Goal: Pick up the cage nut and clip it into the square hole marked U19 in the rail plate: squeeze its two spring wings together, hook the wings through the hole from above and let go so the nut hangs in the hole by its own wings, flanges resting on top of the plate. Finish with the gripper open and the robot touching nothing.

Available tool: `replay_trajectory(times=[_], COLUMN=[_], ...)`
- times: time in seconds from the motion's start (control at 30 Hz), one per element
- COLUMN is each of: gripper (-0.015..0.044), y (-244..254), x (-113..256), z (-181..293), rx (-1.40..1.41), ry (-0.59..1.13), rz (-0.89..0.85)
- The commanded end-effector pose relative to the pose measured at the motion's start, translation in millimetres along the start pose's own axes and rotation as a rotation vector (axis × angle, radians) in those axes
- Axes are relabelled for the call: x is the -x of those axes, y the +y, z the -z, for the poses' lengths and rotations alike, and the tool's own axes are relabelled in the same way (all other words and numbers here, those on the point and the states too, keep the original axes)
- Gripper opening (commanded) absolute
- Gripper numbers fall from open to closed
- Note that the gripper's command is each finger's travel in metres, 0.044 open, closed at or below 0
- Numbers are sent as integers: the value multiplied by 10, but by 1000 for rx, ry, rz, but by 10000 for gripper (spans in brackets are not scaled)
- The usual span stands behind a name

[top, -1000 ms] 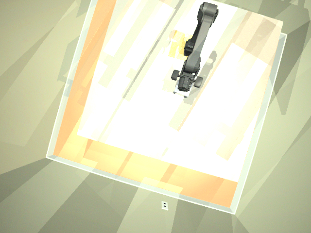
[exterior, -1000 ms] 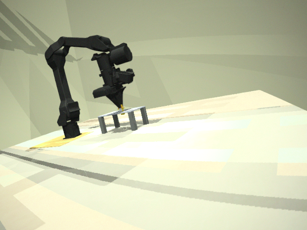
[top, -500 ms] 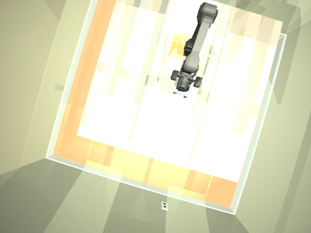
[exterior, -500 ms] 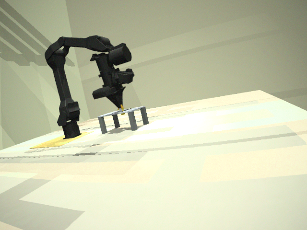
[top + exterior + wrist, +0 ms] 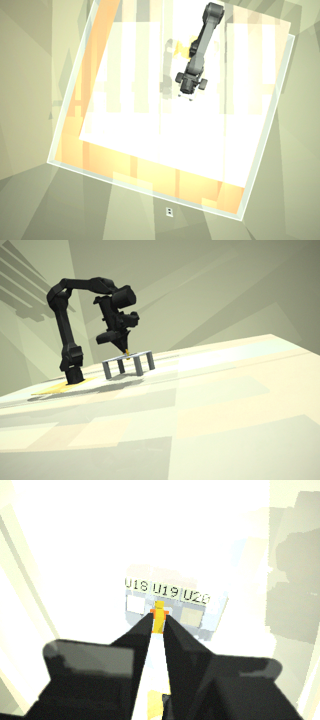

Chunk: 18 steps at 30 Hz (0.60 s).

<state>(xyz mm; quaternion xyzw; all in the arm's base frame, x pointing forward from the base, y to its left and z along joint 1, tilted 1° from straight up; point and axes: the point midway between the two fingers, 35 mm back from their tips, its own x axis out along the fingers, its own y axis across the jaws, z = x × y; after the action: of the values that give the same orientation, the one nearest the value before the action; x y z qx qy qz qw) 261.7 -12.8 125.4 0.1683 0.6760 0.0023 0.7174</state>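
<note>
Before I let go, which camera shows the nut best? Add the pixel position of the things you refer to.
The wrist view: it shows the yellow nut [image 5: 127, 355] [image 5: 159, 616] between the fingertips, just below the U19 label [image 5: 163, 590]. The exterior view shows it small, at plate height, hole unreadable. From the top, the arm hides it.
</note>
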Motion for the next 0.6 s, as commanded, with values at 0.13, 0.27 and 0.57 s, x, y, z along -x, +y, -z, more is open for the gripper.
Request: replay_trajectory(times=[0.13,0.27,0.57], gripper=[23,23,23], y=[-1,-5,-13], x=[-3,-4,-7], z=[-2,-2,-2], rx=[3,3,3], ry=[-1,-1,-1], rz=[-20,-27,-42])
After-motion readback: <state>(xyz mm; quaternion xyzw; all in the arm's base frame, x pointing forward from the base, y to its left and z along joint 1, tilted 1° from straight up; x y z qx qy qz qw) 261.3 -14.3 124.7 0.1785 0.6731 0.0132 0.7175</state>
